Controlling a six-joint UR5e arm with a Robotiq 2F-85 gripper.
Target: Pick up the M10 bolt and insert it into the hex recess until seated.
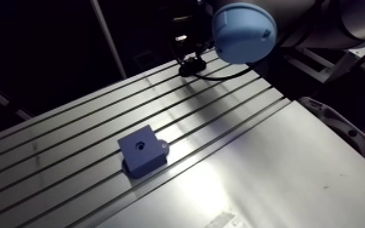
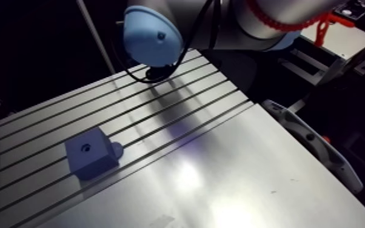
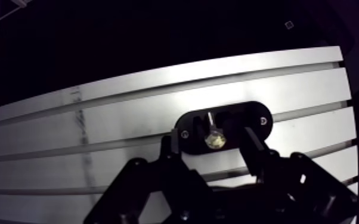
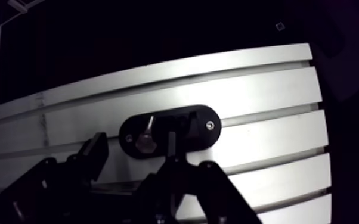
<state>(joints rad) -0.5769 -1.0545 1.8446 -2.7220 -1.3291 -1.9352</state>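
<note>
Arm view first: the gripper [image 1: 191,63] is down at the far end of the slotted worktop [image 1: 70,139], sitting right over a small black holder [image 1: 191,71]. The blue block [image 1: 142,151] is well apart from it, nearer the middle of the worktop, with a little dark hole [image 1: 140,145] in its top face. I'm guessing that's the hex recess, but from here you can't make out its shape. You can't read the fingers in this view either, they're too dark.

Wrist view is way more useful. The M10 bolt [image 3: 216,141] is standing upright in the black holder, brassy head toward the gripper and shank pointing away. The gripper is open, one finger [image 3: 173,142] on each side of the bolt head. As far as I can see neither one is touching it, so nothing is gripped yet.

So I'd say we're right at the grab part of the pick, and the insertion hasn't started. The next move looks like it needs a clean squeeze on the bolt and a straight lift out of the holder. After that it's a carry over to the block. The fiddly bit is probably lining the hex up with the recess before pushing down.
</note>
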